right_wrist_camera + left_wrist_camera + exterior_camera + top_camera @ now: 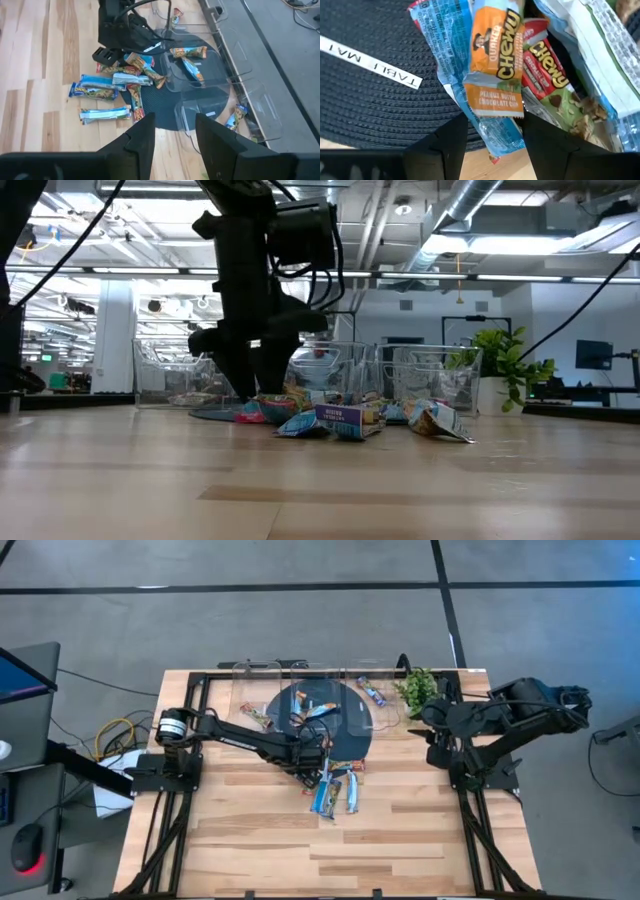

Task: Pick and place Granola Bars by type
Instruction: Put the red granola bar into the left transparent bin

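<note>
A heap of granola bars (pixel 333 790) lies at the near edge of a dark round mat (pixel 352 735). My left gripper (pixel 492 125) is open and low over that heap (pixel 330 420). Its fingers stand on either side of the lower end of an orange-red peanut butter bar (pixel 494 70), which lies on a blue-white bar (pixel 442 35) next to a red chewy bar (pixel 545 65). Whether a finger touches a wrapper does not show. My right gripper (pixel 172 125) is open and hangs high at the table's right side (pixel 432 735), looking down on the heap (pixel 117 82).
Clear plastic bins (pixel 197 70) stand along the far edge, partly on the mat. One holds an orange bar and a blue bar (pixel 190 60); another holds a single bar (pixel 236 117). A green plant (pixel 418 687) stands at the far right. Bare wood lies near the front edge.
</note>
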Available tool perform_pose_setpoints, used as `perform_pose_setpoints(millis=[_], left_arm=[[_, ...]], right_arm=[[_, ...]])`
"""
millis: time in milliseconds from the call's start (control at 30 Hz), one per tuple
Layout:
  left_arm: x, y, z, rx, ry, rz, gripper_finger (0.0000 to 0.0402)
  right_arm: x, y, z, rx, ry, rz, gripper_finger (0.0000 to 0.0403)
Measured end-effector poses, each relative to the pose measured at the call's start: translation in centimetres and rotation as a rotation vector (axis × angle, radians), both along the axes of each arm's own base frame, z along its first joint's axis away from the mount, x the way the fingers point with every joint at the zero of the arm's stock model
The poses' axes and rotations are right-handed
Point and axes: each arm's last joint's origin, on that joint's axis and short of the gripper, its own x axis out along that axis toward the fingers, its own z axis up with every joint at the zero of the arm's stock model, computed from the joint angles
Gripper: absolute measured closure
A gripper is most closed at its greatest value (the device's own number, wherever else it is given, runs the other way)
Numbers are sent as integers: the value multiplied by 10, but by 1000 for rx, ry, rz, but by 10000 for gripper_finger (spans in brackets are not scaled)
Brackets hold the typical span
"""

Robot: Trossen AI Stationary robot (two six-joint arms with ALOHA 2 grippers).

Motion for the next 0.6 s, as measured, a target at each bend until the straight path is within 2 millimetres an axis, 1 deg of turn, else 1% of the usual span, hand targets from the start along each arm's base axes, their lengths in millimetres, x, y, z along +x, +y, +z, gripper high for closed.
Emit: perform_pose_setpoints(millis=[133,300,433,600], left_arm=[[-1,-3,0,-12,16,-59,224],[-7,-10,-1,-86,84,-184,249],[-15,-21,-2,-139,165,-310,277],[-30,-40,-2,-213,290,-515,300]], right_arm=[[0,0,0,-5,3,5,269],[0,0,0,-14,5,15,269],[0,0,0,-19,7,20,269],[0,0,0,-19,7,20,269]])
